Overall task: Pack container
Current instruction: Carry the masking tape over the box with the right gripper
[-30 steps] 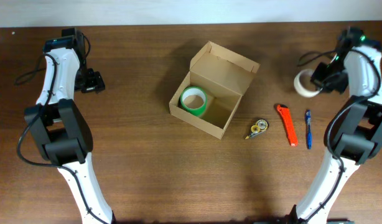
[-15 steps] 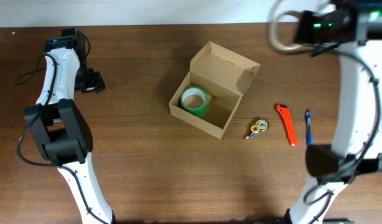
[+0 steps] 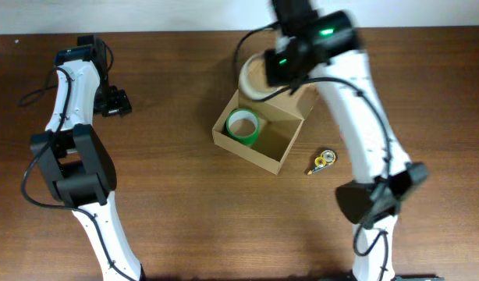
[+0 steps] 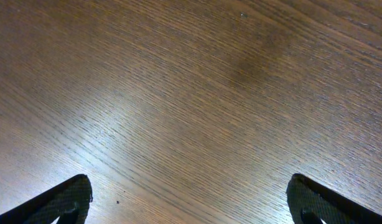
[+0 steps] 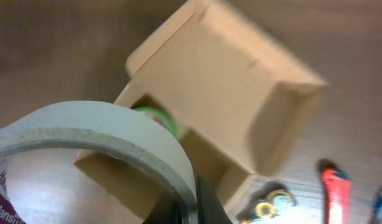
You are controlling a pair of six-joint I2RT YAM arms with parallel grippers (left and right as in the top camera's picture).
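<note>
Container point(image 3: 280, 139) below right tool point(image 3: 271, 72) with tape point(image 5: 104, 134)

The left arm point(image 3: 72, 86) is folded at the upper left, the left gripper point(image 3: 115, 102) spread wide. The right arm point(image 3: 356, 117) is stretched to upper centre, the right gripper point(image 3: 274, 69) clamped on a tape roll point(image 5: 85, 124).
</note>
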